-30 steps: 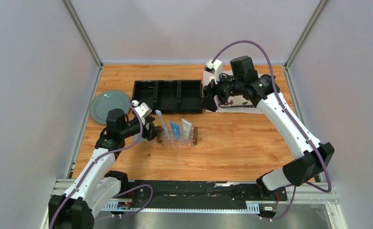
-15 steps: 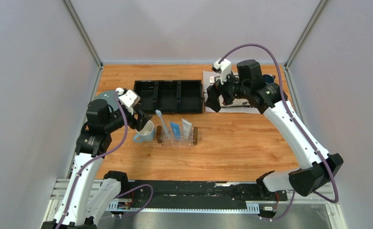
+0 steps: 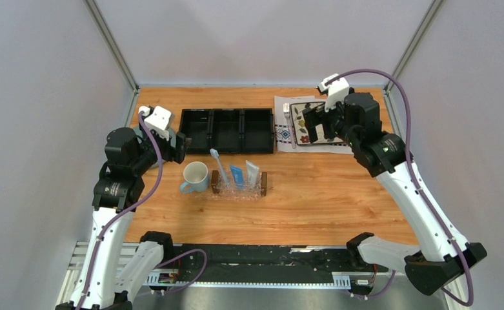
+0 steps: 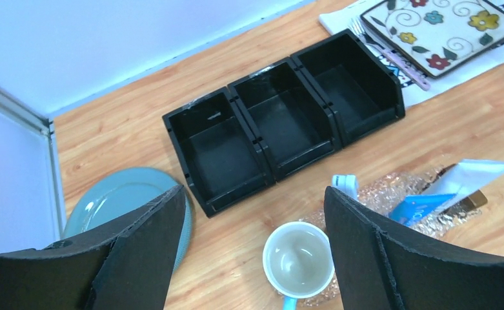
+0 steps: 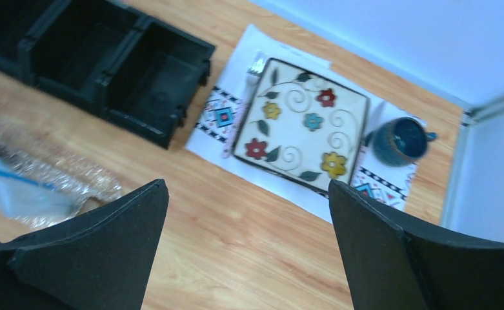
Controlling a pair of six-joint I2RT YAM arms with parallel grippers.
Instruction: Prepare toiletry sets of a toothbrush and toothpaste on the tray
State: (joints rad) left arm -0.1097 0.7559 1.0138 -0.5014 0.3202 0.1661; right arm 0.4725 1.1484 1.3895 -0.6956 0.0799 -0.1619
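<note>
Just beside the tray [image 3: 263,183], a pale mug [image 3: 195,174].

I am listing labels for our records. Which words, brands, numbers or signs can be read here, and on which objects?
No text is readable.
The toothpaste tubes on the tray may carry print, but it is too blurred.
The placemat shows only patterns.
</note>
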